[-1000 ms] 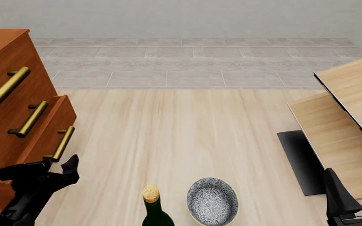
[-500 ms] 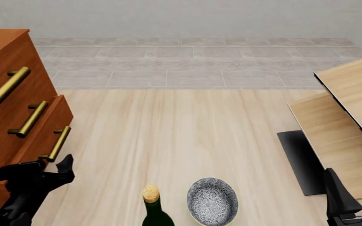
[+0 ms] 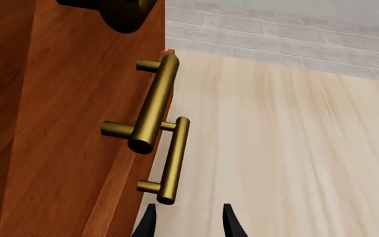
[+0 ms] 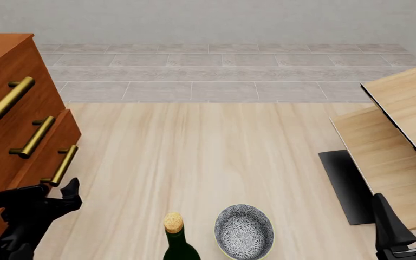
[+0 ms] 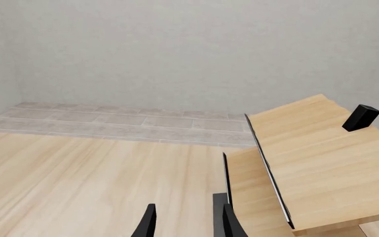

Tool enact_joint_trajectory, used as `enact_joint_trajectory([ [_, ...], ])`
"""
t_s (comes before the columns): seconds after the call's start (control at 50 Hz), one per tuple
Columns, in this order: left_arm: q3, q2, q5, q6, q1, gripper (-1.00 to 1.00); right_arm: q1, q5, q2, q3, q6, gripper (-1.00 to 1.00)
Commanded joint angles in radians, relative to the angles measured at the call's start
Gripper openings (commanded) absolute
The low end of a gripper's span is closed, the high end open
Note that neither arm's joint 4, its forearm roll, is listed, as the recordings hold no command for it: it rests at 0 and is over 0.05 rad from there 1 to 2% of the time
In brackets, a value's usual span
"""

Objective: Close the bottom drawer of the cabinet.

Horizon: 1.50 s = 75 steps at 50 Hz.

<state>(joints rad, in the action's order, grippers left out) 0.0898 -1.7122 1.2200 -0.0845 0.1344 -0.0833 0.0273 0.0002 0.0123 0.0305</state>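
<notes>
The reddish-brown cabinet [image 4: 6, 59] stands at the left with three brass bar handles. Its bottom drawer [image 4: 50, 149] sticks out a little past the drawers above; its handle [image 4: 62, 164] is the lowest one. My left gripper [image 4: 43, 195] sits open just below that handle's near end, close against the drawer front, with nothing between its fingers. In the left wrist view the bottom handle [image 3: 173, 160] lies just ahead of the gripper [image 3: 189, 221]. My right gripper [image 4: 408, 211] rests open and empty at the lower right, and it also shows in its own wrist view [image 5: 188, 222].
A corked dark bottle [image 4: 175, 238] and a patterned bowl [image 4: 244, 232] stand at the near edge in the middle. Pale wooden boards [image 4: 403, 124] and a black mat [image 4: 346, 184] lie at the right. A small black block [image 5: 360, 117] sits on the boards.
The bottom drawer has slid leftward into the cabinet, and its handle has moved left with it. My left gripper followed it to the left. The right arm has stayed still.
</notes>
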Motion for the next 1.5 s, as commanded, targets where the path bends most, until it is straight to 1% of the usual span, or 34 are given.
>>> enact_joint_trajectory([
  [0.02,-0.006,-0.011,0.000,0.011,0.047,1.00,-0.002,0.002,0.000,-0.001,0.002,1.00],
  [0.42,-0.005,-0.009,0.000,0.048,0.079,1.00,-0.006,-0.002,0.000,0.002,0.001,1.00],
  [0.94,-0.002,-0.012,0.000,0.072,0.108,1.00,-0.007,0.000,0.000,0.000,0.001,1.00],
  [1.5,-0.004,-0.011,0.000,0.101,0.161,1.00,-0.007,0.002,0.000,0.001,0.003,1.00],
])
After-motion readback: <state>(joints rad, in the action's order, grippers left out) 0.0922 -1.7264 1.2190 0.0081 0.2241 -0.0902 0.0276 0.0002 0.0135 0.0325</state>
